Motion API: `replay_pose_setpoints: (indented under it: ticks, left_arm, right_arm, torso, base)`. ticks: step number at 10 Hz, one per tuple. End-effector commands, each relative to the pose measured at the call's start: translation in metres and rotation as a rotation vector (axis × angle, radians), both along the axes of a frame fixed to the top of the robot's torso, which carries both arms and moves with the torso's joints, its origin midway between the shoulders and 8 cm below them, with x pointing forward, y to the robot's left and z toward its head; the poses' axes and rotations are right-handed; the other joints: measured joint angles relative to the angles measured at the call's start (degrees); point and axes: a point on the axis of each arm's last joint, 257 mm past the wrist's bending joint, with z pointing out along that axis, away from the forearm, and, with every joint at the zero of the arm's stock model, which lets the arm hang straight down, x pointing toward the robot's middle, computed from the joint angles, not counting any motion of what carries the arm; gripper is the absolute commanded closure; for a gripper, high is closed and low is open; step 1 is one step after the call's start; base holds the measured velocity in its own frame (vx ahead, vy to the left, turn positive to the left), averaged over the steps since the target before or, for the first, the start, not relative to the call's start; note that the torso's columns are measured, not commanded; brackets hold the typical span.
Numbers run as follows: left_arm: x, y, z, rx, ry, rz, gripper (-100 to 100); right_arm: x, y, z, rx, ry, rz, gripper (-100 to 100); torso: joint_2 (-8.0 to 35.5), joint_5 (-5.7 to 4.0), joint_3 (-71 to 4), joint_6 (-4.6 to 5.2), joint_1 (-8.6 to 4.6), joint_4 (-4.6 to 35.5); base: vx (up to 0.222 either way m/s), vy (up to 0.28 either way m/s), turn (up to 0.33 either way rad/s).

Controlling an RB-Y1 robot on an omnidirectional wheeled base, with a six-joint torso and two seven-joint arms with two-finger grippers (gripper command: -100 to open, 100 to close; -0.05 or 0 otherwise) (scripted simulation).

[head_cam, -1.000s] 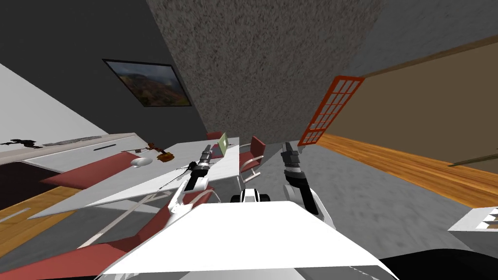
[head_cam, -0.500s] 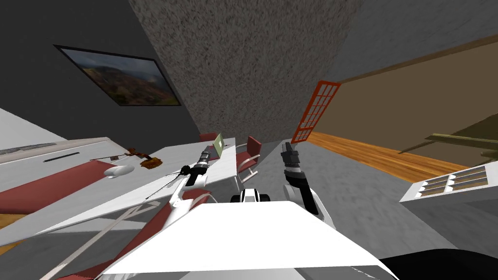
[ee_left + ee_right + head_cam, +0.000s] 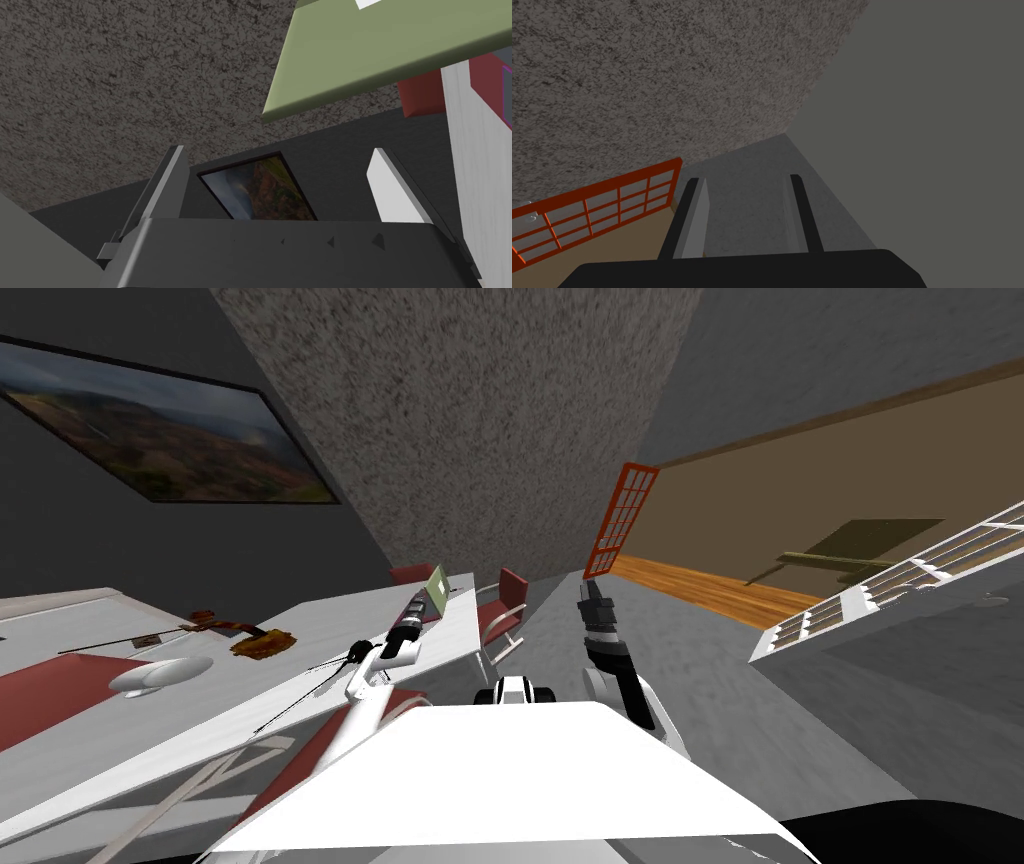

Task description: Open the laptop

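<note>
Laptop, green lid partly raised, sits at the white surface's far corner. Left jaws, spread and empty, point at it, lid just beyond their tips. Right jaws, spread, hang well apart.

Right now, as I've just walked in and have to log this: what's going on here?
The robot is working on a laptop at the far end of a white table. Its left arm reaches out over the table, and the left gripper is open just short of the laptop's olive green lid, holding nothing. The lid stands raised at an angle. The right gripper hangs open beside the table, idle.
</note>
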Motion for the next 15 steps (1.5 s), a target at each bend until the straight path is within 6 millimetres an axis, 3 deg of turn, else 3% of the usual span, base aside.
replay_pose_setpoints:
  ticks: [1, 7, 10, 11, 15]
  left_arm:
    - [0.002, 0.031, -0.010, 0.011, 0.057, 0.058, -100]
    - [0.005, 0.096, -0.018, 0.033, 0.159, 0.183, -100]
    - [0.004, 0.099, -0.020, 0.034, 0.162, 0.187, -100]
    - [0.004, 0.098, -0.020, 0.034, 0.162, 0.187, 100]
    - [0.014, 0.089, -0.022, -0.069, 0.119, 0.113, 100]
  right_arm:
    - [0.000, 0.000, 0.000, 0.000, 0.000, 0.000, 0]
    - [0.000, 0.000, 0.000, 0.000, 0.000, 0.000, 0]
    - [0.000, 0.000, 0.000, 0.000, 0.000, 0.000, 0]
    - [0.000, 0.000, 0.000, 0.000, 0.000, 0.000, 0]
    - [0.000, 0.000, 0.000, 0.000, 0.000, 0.000, 0]
  torso:
    - [0.0, 0.01, 0.0, 0.00, 0.02, 0.0]
    - [0.0, 0.00, 0.0, 0.03, 0.01, 0.0]
    - [0.0, 0.01, 0.0, -0.02, 0.01, 0.0]
    - [0.0, 0.01, 0.0, 0.00, 0.01, 0.0]
    - [-0.1, 0.22, 0.0, 0.15, 0.19, -0.1]
  base:
    - [-0.027, 0.012, -0.191]
    - [-0.022, 0.008, -0.165]
    - [-0.010, 0.003, -0.047]
    - [0.000, 0.000, 0.000]
    - [0.026, 0.006, 0.129]
